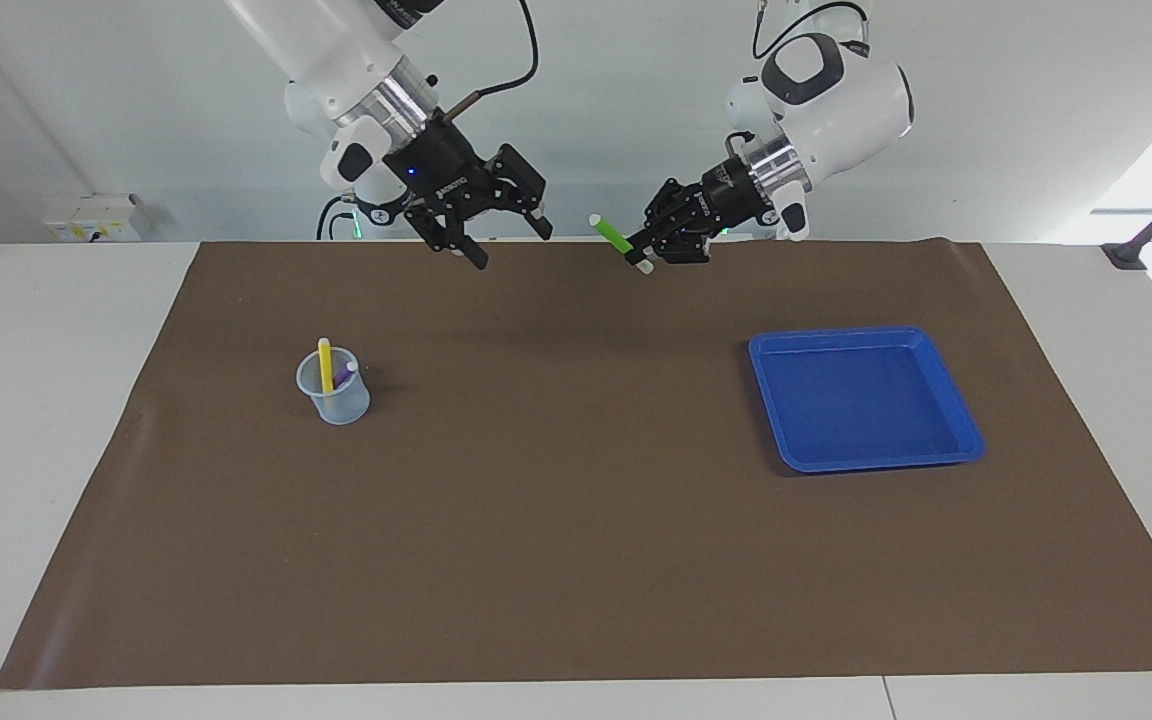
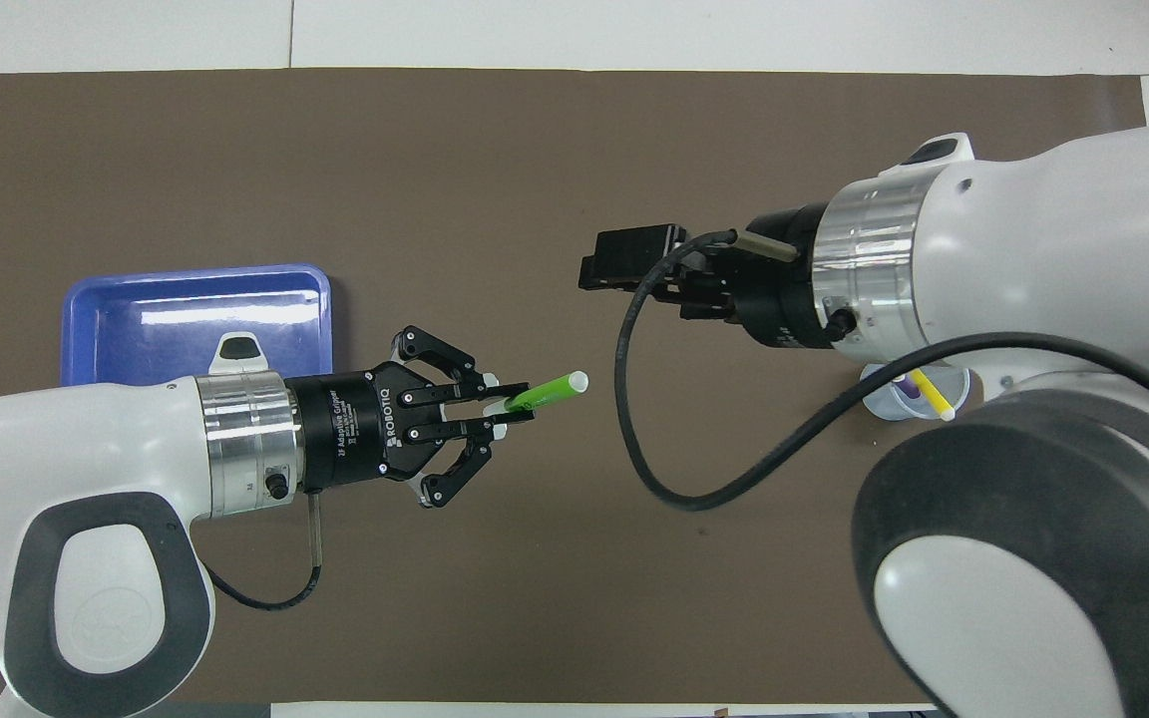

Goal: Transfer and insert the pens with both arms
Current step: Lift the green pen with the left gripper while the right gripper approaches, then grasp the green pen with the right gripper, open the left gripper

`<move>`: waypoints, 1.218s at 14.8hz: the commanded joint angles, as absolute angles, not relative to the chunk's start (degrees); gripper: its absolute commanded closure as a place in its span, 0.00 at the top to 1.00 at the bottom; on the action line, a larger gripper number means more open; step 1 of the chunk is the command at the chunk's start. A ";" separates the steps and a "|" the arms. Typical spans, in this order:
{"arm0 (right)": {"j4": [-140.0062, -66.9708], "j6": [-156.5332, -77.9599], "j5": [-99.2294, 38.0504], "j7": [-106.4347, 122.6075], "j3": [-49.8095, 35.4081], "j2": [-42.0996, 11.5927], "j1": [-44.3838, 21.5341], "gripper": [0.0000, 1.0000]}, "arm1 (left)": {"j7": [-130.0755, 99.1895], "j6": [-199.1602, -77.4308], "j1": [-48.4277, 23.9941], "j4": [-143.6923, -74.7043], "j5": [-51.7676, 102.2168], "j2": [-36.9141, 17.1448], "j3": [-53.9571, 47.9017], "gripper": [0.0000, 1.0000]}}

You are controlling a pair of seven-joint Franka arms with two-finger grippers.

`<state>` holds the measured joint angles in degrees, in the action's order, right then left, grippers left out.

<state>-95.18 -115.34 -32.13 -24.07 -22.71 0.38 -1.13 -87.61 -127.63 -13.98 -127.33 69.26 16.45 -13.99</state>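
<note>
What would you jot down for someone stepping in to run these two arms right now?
Left pincer: shut on the green pen, raised over the middle of the brown mat, pen tip aimed toward the right pincer.
Right pincer: open, empty, raised over the mat facing the green pen, not touching it.
Yellow pen and purple pen: standing in the clear cup at the right arm's end.
Blue tray: holds no pens.
Done: two pens inserted.
Left: hand over the green pen, insert it into the cup.
</note>
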 commanded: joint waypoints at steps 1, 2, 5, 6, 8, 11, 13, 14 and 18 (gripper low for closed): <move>-95.54 -117.07 -32.26 -24.96 -25.83 -0.26 -0.70 1.00 | -86.84 -129.02 -14.76 -129.20 71.45 18.19 -13.45 0.00; -95.54 -117.16 -31.91 -24.96 -26.80 -0.79 -0.79 1.00 | -86.57 -129.02 -14.77 -129.63 71.98 18.28 -13.45 0.00; -95.54 -116.55 -28.14 -24.87 -29.00 -0.79 -0.88 1.00 | -85.69 -129.11 -15.12 -130.51 73.48 18.81 -13.36 0.00; -95.54 -116.02 -27.43 -24.87 -29.26 -0.79 -0.88 1.00 | -85.69 -129.29 -15.12 -130.60 73.48 18.81 -13.45 0.00; -95.45 -115.14 -25.85 -24.87 -30.31 -0.70 -0.88 1.00 | -85.78 -130.16 -15.12 -130.69 74.26 18.90 -13.36 0.00; -95.27 -113.56 -23.91 -24.79 -31.11 -0.70 -0.88 1.00 | -85.78 -130.52 -15.12 -131.05 74.62 18.98 -13.36 0.00; -95.01 -113.20 -23.82 -24.87 -31.29 -0.70 -0.88 0.99 | -85.78 -130.52 -15.12 -131.13 74.71 18.98 -13.36 0.00; -94.75 -113.29 -23.73 -24.87 -31.29 -0.70 -0.88 0.94 | -85.78 -130.52 -15.12 -131.13 74.71 19.07 -13.36 0.00; -94.39 -114.17 -22.94 -24.79 -31.29 -1.05 -0.79 0.49 | -85.78 -130.52 -15.12 -131.13 74.71 18.99 -13.36 0.00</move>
<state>-94.97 -114.05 -24.29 -24.23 -30.76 -0.83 -1.34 -86.69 -129.11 -14.02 -128.82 73.13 16.90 -13.92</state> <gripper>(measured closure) 0.322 0.837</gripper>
